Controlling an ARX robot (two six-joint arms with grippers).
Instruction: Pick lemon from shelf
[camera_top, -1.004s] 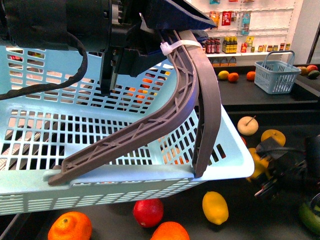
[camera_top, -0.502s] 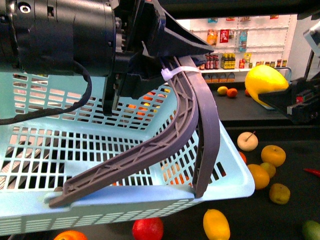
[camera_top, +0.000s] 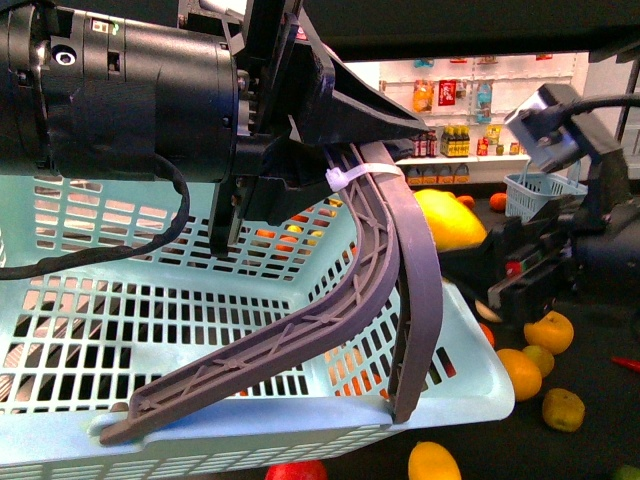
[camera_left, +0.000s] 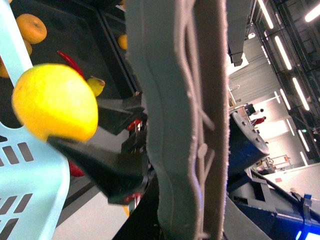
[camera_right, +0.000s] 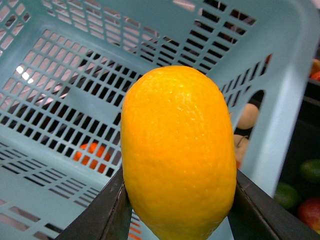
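Right gripper (camera_right: 180, 172) clamped on lemon (camera_right: 178, 150) at pale blue basket (camera_right: 60, 75) rim; lemon's long axis along fingers, free end toward basket interior. Left gripper (camera_top: 290, 180): clamped on basket handle.

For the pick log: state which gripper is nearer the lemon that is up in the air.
Right. The right gripper is clamped on the lemon. The left gripper holds the basket handle, apart from the fruit.

You see a plain yellow lemon (camera_right: 177, 155), a pale-blue slotted basket (camera_top: 300, 415) with grey-brown handles (camera_top: 418, 280), and a matte-black shelf (camera_top: 595, 450) at 4 o'clock.
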